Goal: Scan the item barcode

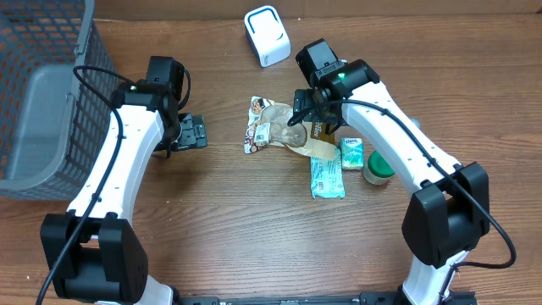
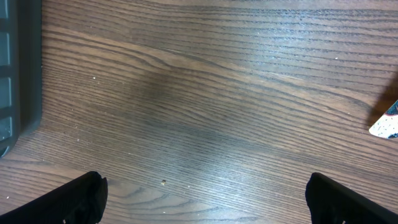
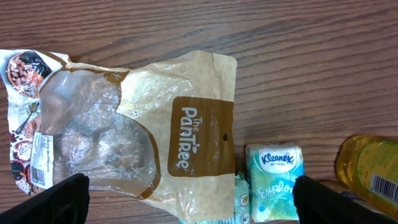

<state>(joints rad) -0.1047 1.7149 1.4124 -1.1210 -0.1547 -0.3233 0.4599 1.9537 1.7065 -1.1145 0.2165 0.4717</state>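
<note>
Several items lie together mid-table. A clear-windowed snack bag carries a white barcode label. It is a brown paper "The Pantree" bag, and beside that a Kleenex pack, a teal wipes pack and a yellow bottle. The white scanner stands at the back. My right gripper hovers open above the brown bag, holding nothing. Left of the pile, my left gripper stands open over bare wood, empty; a corner of the snack bag and a basket's edge show in its view.
A grey mesh basket fills the far left of the table, its edge close to the left gripper. A jar has a green cap at the right of the pile.
</note>
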